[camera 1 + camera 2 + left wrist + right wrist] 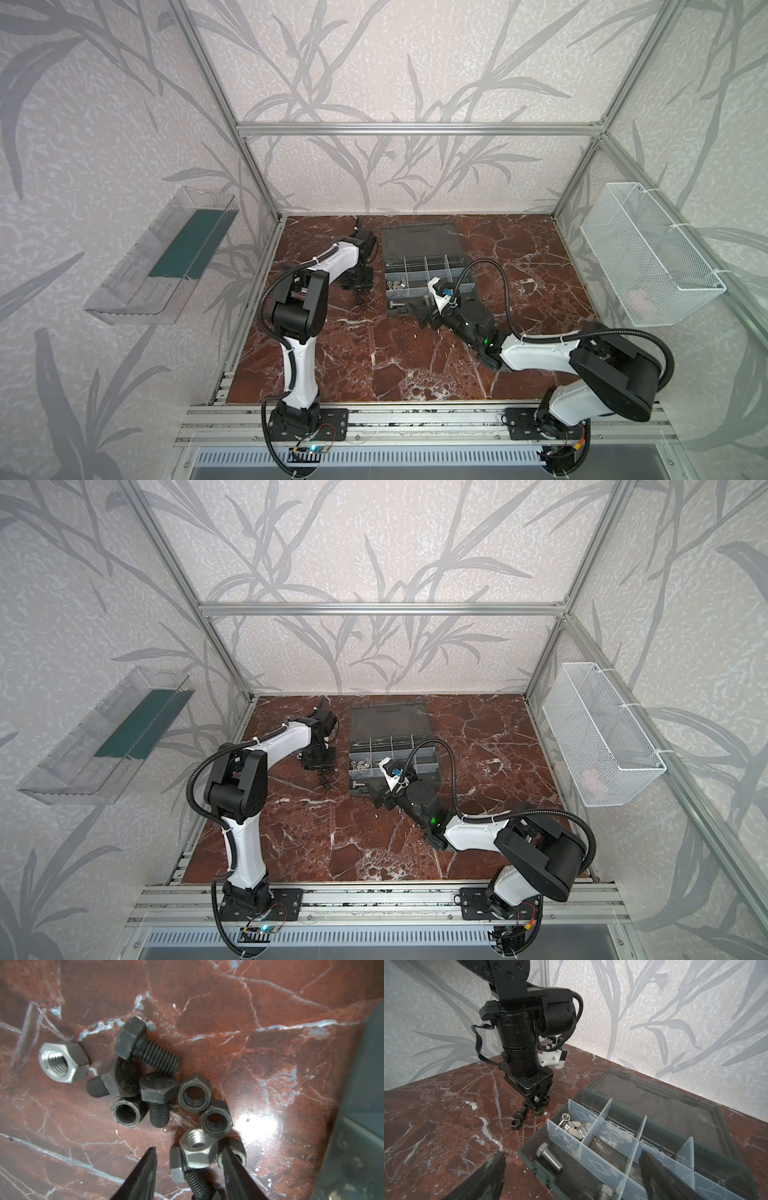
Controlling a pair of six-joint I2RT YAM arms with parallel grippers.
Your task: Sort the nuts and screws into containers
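Note:
Black screws (143,1045) and black nuts (194,1094) lie heaped on the red marble, with a silver nut (62,1061) off to one side. My left gripper (190,1147) is open, pointing down over the heap; a second silver nut (198,1151) and a black screw (182,1169) sit between its fingers. In both top views it stands left of the case (360,296) (324,776). The containers (608,1136) hold silver nuts (575,1126) and two silver screws (550,1159). My right gripper (572,1154) hangs wide open, holding nothing, over the case's front left corner (419,315).
The grey organizer case lies with its lid (422,241) flat toward the back wall. A clear tray (162,257) hangs on the left wall and a white mesh basket (648,253) on the right wall. Aluminium frame posts rim the marble table (374,365).

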